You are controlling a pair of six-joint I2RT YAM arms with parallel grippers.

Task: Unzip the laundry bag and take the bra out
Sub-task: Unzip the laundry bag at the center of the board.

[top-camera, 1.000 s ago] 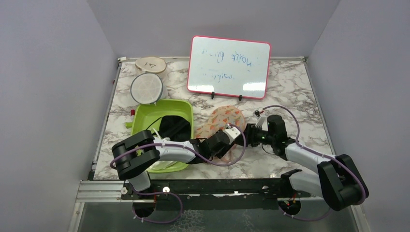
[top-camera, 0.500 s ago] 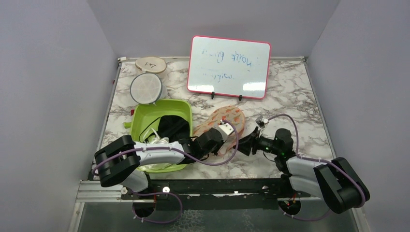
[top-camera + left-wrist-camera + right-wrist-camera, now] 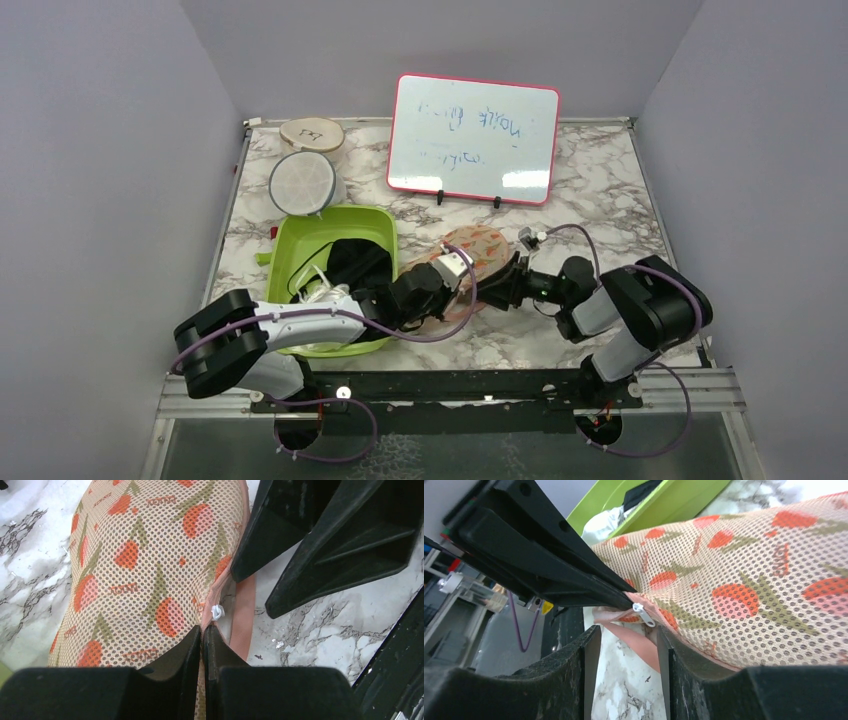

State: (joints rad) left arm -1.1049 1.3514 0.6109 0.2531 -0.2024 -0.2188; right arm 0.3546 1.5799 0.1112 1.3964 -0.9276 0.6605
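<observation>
Both arms reach low across the counter (image 3: 600, 200) and meet at the laundry bag (image 3: 480, 243), which lies just right of the green tub (image 3: 285, 255). The left end effector (image 3: 202, 630) is closed on the bag's edge beside the white zipper pull (image 3: 217, 612). The right end effector (image 3: 626, 632) stands parted before that pull. We cannot read the faint blue writing on the whiteboard (image 3: 472, 137).

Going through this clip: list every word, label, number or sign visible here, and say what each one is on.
No text here can be quoted with confidence.
whiteboard: two rows of blue handwriting, too faint and small to read.
round tan disc: a short dark handwritten mark, too small to read.
laundry bag: short orange words repeated among the leaf print, too broken up by the mesh to read.
</observation>
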